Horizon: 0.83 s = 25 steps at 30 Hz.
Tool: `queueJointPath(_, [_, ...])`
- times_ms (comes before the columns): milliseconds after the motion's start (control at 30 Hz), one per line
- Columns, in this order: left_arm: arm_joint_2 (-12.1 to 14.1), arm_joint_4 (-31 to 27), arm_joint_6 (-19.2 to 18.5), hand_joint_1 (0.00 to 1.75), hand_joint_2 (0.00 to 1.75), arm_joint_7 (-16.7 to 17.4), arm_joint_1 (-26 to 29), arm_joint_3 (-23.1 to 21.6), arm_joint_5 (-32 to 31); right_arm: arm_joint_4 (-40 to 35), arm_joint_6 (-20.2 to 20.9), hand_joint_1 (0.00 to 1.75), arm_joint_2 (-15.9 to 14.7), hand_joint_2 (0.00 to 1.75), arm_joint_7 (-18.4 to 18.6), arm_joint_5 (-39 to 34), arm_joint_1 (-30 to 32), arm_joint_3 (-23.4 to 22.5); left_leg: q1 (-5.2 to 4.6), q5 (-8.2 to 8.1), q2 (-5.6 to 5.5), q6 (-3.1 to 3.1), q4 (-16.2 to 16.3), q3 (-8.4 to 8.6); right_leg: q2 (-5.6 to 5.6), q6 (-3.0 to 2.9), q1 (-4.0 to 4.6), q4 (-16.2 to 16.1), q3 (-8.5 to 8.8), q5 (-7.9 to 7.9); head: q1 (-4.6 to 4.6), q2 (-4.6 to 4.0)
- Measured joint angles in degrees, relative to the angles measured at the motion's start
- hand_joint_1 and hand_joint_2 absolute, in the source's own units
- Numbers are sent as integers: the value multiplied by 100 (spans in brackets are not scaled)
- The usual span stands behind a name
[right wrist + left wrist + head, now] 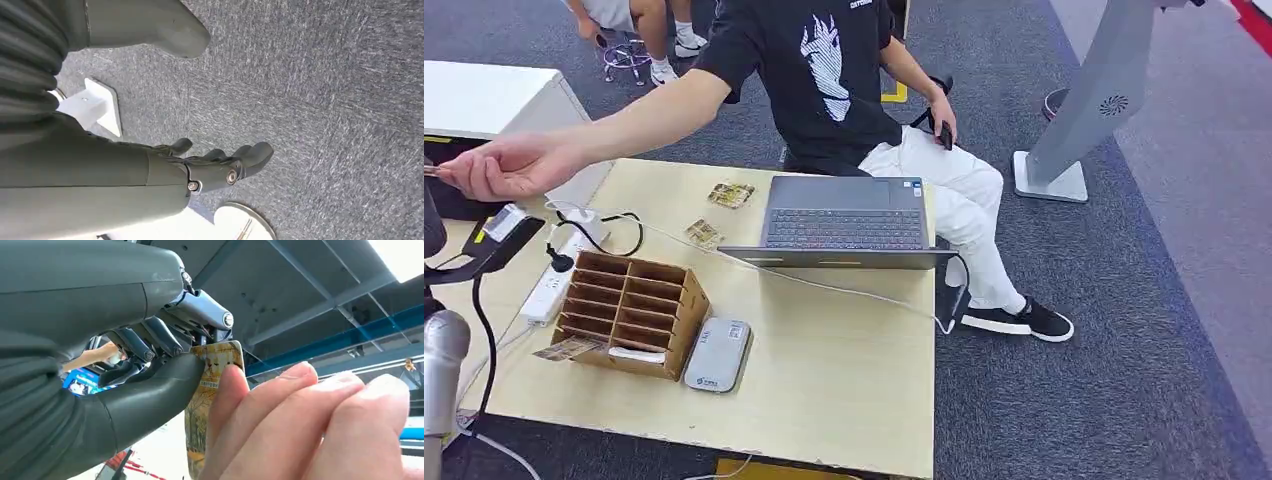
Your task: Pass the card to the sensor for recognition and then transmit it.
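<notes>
Left wrist view shows the left hand point(165, 365) pinching a card point(212, 390) between its thick thumb and its dark fingers. A person's hand point(310, 430) has its fingers on the same card, so both hold it at once. That big hand hides the low part of the card.

From the head view, the person's hand point(499, 165) reaches out to the far left edge, where the card is cut off and hard to make out.

On the surface point(824, 370) stands a brown cardboard box point(629, 312) with many small slots. One white flat thing lies in a low slot, but I cannot tell what it is. The other slots look dark inside. Another card point(569, 348) lies just beside the box. A grey flat device point(718, 355) lies on the box's other side. A laptop point(844, 222) sits open near the far edge, and two more cards point(731, 195) lie near it. A white power strip point(549, 285) lies beside the box.

The right hand point(220, 162) hangs over grey carpet point(325, 100), fingers a little curled and apart, holding nothing.
</notes>
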Motion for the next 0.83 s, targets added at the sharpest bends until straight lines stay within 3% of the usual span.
queueJointPath(333, [-105,-18,52,175,175,-120,194,7,42,0,-48,0,-9,175,-24,26,0,-28,0,0,3,0,0,-3,4,0,0,0,-5,0,0,0])
queueJointPath(367, [-120,-35,59,141,175,-122,217,7,42,0,-48,0,-9,175,-24,28,-1,-35,0,0,4,0,0,-3,4,0,0,0,-5,0,2,0])
queueJointPath(400, [-151,-59,59,0,0,-136,239,7,57,0,-48,0,-9,175,-28,31,0,-37,0,0,4,0,0,-4,4,0,0,0,-6,0,0,0])
queueJointPath(833, [-258,-120,-13,0,0,-192,245,4,256,0,-46,0,-9,175,-42,26,-2,-48,1,3,-1,-1,0,-2,-1,0,1,1,-4,4,0,0])
